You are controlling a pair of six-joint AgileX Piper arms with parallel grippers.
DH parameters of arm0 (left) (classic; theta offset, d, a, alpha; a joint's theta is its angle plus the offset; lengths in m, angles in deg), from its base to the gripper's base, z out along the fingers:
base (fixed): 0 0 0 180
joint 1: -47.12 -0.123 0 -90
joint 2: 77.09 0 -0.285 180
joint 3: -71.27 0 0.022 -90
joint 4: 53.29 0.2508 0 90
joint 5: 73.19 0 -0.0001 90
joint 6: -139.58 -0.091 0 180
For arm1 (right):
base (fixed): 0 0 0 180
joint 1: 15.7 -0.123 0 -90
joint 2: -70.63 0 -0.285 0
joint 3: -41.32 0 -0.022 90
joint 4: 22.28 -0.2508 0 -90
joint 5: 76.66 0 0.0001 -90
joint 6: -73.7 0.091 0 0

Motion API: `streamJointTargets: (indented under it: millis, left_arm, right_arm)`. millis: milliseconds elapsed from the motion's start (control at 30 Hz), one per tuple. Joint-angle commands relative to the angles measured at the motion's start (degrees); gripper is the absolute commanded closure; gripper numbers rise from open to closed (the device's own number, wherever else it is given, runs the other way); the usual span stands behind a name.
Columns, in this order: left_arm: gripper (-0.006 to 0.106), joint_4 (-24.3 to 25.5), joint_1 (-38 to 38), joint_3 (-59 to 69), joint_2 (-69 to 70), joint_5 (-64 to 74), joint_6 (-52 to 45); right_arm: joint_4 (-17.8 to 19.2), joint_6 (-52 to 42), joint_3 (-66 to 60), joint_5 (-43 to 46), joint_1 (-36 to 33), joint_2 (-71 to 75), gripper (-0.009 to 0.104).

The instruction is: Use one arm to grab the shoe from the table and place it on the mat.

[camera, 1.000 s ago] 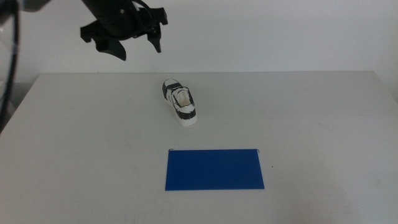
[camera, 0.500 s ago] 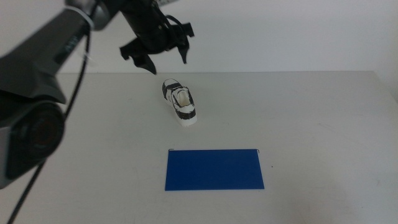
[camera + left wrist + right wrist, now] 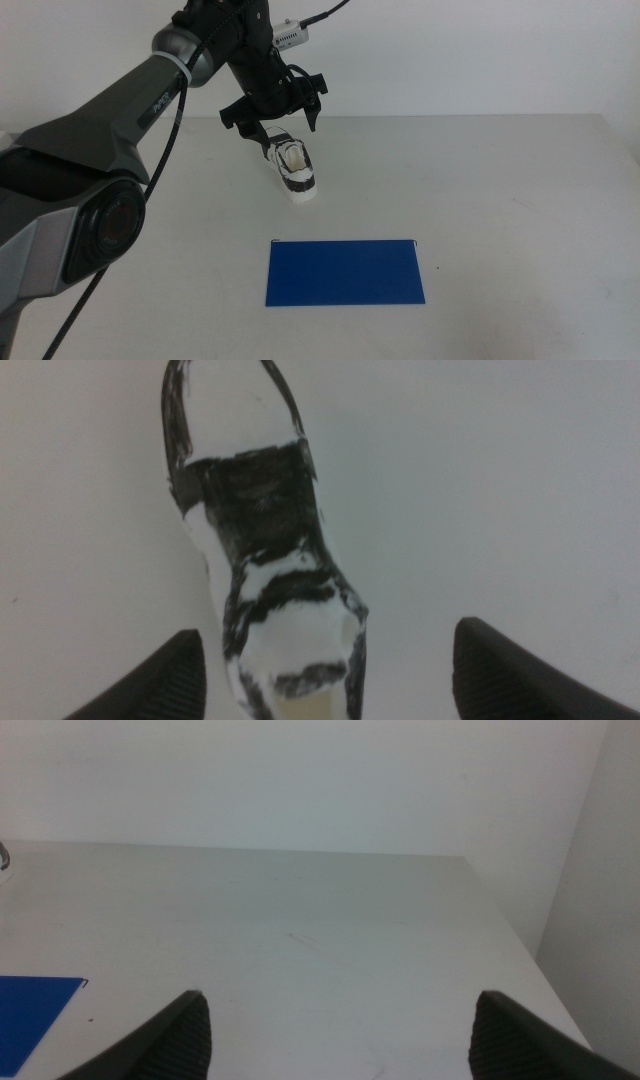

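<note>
The white sneaker with black panels lies on the white table, beyond the blue mat. My left arm reaches in from the left. Its gripper is open and hangs just above the shoe's far end, one jaw on each side. In the left wrist view the shoe lies between my open jaws, which do not touch it. My right gripper is open and empty over the table's right part, out of the middle view. A corner of the mat shows there.
The table's far right corner and edge show in the right wrist view, with a white wall behind. Bare white tabletop surrounds the shoe and mat.
My left gripper has moved right and down from high above the table's back edge to just over the shoe. The shoe and mat have not moved.
</note>
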Motion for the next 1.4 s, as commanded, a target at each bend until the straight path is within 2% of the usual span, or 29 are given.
streamJointTargets:
  millis: [0, 200, 333, 600, 1000, 1100, 1200, 1367]
  left_arm:
    - [0.018, -0.6, 0.0, -1.8, 3.7, -3.0, 1.3]
    - [0.007, -0.1, 0.0, -1.8, 1.2, -4.2, 0.6]
    - [0.007, 0.6, 0.0, -1.8, 0.1, -4.2, 0.8]
    - [0.007, 5.2, 0.0, -1.5, 0.1, -6.7, 2.8]
    - [0.007, 4.9, 0.0, -1.5, -3.1, -7.6, 4.8]
    - [0.01, 4.7, 0.0, -1.5, -3.2, -7.9, 4.8]
    - [0.018, 4.7, 0.0, -1.5, -3.2, -8.6, 4.8]
    - [0.046, 4.7, 0.0, -1.5, -3.2, -8.2, 4.8]
  right_arm:
    - [0.5, -0.7, 0.5, 4.5, 0.3, 1.2, 0.029]
    - [0.5, -0.7, 0.5, 4.5, 0.3, 1.2, 0.029]
    - [0.5, -0.7, 0.5, 4.5, 0.3, 1.2, 0.029]
    - [0.5, -0.7, 0.5, 4.5, 0.3, 1.2, 0.029]
    - [0.5, -0.7, 0.5, 4.5, 0.3, 1.2, 0.029]
    - [0.5, -0.7, 0.5, 4.5, 0.3, 1.2, 0.029]
    - [0.5, -0.7, 0.5, 4.5, 0.3, 1.2, 0.029]
    - [0.5, -0.7, 0.5, 4.5, 0.3, 1.2, 0.029]
